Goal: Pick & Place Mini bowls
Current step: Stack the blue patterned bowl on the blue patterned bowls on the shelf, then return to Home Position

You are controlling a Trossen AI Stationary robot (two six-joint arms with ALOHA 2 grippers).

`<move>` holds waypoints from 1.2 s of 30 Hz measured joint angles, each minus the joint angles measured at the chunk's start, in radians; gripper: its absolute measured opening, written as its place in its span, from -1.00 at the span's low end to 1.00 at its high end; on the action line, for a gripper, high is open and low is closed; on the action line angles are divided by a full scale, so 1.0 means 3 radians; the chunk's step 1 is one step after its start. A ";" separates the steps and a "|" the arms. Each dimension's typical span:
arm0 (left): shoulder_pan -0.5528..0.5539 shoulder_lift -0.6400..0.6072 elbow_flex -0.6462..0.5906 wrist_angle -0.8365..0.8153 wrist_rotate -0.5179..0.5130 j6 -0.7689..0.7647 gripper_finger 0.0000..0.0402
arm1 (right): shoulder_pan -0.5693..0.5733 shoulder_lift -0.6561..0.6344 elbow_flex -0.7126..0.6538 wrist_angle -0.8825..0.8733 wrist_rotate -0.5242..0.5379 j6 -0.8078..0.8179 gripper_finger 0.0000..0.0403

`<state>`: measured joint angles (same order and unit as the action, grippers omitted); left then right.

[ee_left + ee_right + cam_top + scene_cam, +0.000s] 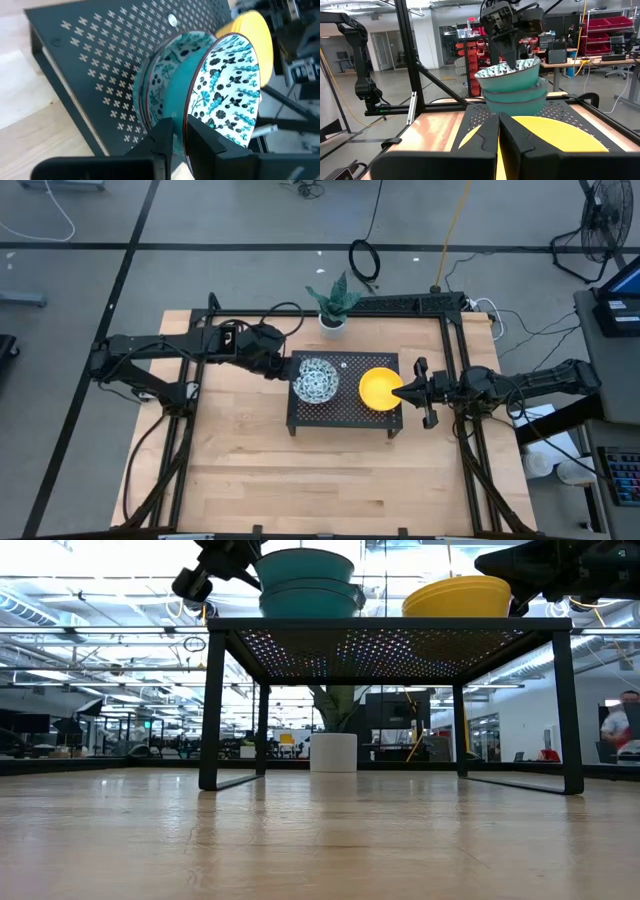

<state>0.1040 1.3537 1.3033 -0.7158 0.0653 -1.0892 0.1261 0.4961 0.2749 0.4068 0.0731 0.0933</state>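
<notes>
A black perforated rack (340,418) stands on the wooden table. On it are a stack of three patterned mini bowls (314,380), teal outside, and the yellow mini bowls (378,387) beside them. My left gripper (293,372) is at the patterned stack's left rim, shut on the top bowl (227,85). That bowl sits tilted in the stack (512,82). My right gripper (402,390) is at the right rim of the yellow bowls (560,132), shut there. In the low view both stacks (305,585) (457,597) rest on the rack's top. My left gripper (179,125) pinches the top patterned bowl's rim (189,112), one finger inside and one outside. It comes slanting down from the table's left side (507,35). The bowl is tipped up, its lower part nested in the bowl beneath (155,85). My right gripper (499,120) is shut on the yellow bowl's rim (512,120) on the side toward the table's right edge, coming in nearly level from the right. The fingers hide the contact itself. The bowl sits on the rack top.
A white plant pot (333,320) with a green plant stands at the table's far edge behind the rack, also seen under the rack (333,752). A black frame (455,330) borders the table's far and right sides. Bare wood (330,480) lies toward the near edge.
</notes>
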 joint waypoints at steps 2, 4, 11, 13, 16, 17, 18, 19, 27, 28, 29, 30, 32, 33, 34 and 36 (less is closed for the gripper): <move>-0.0006 0.0000 0.0000 0.0001 0.0034 0.0054 -0.77 | -0.0001 -0.0001 0.0000 0.0000 0.0000 0.0000 -1.00; -0.0008 0.0000 0.0000 0.0002 0.0039 0.0123 -0.77 | 0.0000 0.0000 0.0000 0.0000 0.0000 0.0000 -1.00; -0.0005 0.0000 0.0000 0.0023 -0.0051 0.0251 -0.77 | 0.0000 -0.0001 0.0000 0.0000 0.0000 -0.0001 -1.00; 0.0005 0.0000 0.0001 0.0037 -0.0057 0.0249 -0.75 | 0.0000 -0.0001 0.0000 0.0000 0.0000 -0.0001 -1.00; 0.0027 0.0000 0.0001 0.0044 -0.0056 0.0249 -0.62 | -0.0001 0.0000 0.0000 0.0000 0.0000 0.0000 -1.00; 0.0029 0.0000 0.0000 0.0043 -0.0056 0.0248 -0.56 | 0.0000 -0.0001 0.0000 0.0000 0.0000 -0.0001 -1.00; 0.0029 0.0000 0.0000 0.0045 -0.0054 0.0248 -0.49 | 0.0000 -0.0001 0.0000 0.0000 0.0000 -0.0001 -1.00; 0.0029 0.0000 0.0000 0.0046 -0.0054 0.0248 -0.41 | 0.0000 -0.0001 0.0000 0.0000 0.0000 -0.0001 -1.00; 0.0173 -0.0091 0.0000 0.0082 0.0159 0.0193 0.06 | 0.0000 -0.0001 0.0000 0.0000 0.0000 -0.0001 -1.00; 0.0212 -0.0130 0.0000 0.0114 0.0244 0.0170 0.10 | 0.0000 0.0000 0.0000 0.0000 0.0000 -0.0001 -1.00; 0.0243 -0.0173 0.0000 0.0124 0.0300 0.0162 0.13 | 0.0000 0.0000 0.0000 0.0000 0.0000 -0.0001 -1.00; 0.0266 -0.0216 0.0000 0.0121 0.0321 0.0158 0.16 | 0.0000 -0.0001 0.0000 0.0000 0.0000 -0.0001 -1.00; 0.0290 -0.0303 0.0000 0.0155 0.0323 0.0169 0.21 | 0.0000 -0.0001 0.0000 0.0000 0.0003 -0.0001 -1.00; 0.0292 -0.0361 0.0000 0.0189 0.0315 0.0198 0.23 | -0.0001 -0.0001 0.0000 0.0000 0.0003 -0.0001 -1.00; 0.0292 -0.0424 0.0000 0.0225 0.0311 0.0228 0.25 | 0.0000 -0.0001 0.0000 0.0000 0.0003 -0.0001 -1.00; 0.0291 -0.0566 0.0000 0.0358 0.0303 0.0318 0.28 | 0.0000 -0.0001 0.0001 0.0000 0.0004 -0.0001 -1.00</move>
<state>0.1913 1.1837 1.3033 -0.6084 0.1561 -0.9938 0.1259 0.4957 0.2751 0.4068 0.0743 0.0929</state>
